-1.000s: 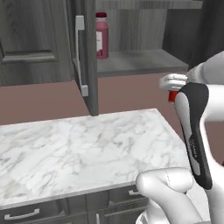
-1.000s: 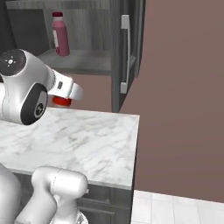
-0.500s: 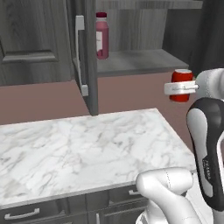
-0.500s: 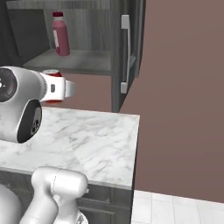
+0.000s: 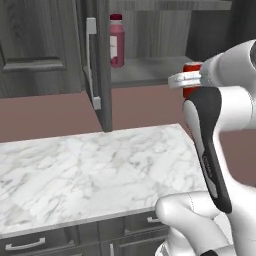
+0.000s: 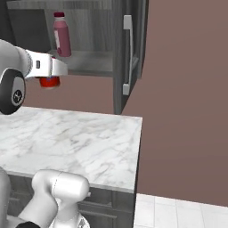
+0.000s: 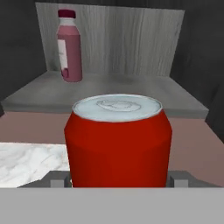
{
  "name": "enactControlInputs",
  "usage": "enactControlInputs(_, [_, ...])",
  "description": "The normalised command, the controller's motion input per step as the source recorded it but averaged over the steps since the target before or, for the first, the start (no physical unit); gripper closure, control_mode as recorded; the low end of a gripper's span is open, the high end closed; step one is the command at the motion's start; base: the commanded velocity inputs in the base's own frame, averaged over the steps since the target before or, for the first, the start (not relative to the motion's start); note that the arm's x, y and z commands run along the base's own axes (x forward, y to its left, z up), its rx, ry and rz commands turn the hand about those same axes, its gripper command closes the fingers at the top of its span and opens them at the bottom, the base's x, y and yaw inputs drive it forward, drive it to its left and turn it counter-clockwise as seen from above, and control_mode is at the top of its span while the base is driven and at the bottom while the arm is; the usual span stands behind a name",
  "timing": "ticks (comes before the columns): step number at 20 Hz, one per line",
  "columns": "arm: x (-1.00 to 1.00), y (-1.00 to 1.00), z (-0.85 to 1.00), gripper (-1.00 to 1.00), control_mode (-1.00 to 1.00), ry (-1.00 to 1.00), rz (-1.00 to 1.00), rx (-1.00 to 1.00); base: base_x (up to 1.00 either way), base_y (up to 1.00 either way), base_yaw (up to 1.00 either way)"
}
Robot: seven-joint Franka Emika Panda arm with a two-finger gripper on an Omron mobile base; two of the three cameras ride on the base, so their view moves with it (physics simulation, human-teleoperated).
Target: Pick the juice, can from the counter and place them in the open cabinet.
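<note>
Pincer [image 7: 117, 181] clamps the red can [image 7: 118, 140] upright, raised above the marble worktop [image 5: 90, 170], level with the open cabinet [image 6: 89, 62] shelf edge. Juice bottle [image 7: 70, 46] stands upright on that shelf, rear left.

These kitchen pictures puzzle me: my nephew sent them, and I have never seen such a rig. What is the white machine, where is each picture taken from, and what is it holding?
It is a white robot arm on a driving base, in a computer-rendered kitchen. Two pictures come from cameras on the base, behind the arm to its left and right. The third comes from a camera on its hand, looking forward along the end effector.

The end effector is closed around a small red can with a silvery top, held upright in the air in front of the open cabinet. A tall pink juice bottle already stands on the cabinet's shelf, towards its left. Below is a marble counter with nothing visible on it.
</note>
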Motion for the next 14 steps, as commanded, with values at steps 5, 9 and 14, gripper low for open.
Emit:
enactControlInputs(5, [0.35, 0.00, 0.23, 1.00, -1.00, 0.00, -0.13, 0.00, 0.00, 0.00, 0.00])
enactControlInputs(9, [0.70, 0.00, 0.00, 1.00, -1.00, -0.02, -0.06, 0.02, 0.00, 0.00, 0.00])
enactControlInputs(14, [0.69, -0.07, 0.00, 1.00, -1.00, -0.01, -0.01, 0.05, 0.00, 0.00, 0.00])
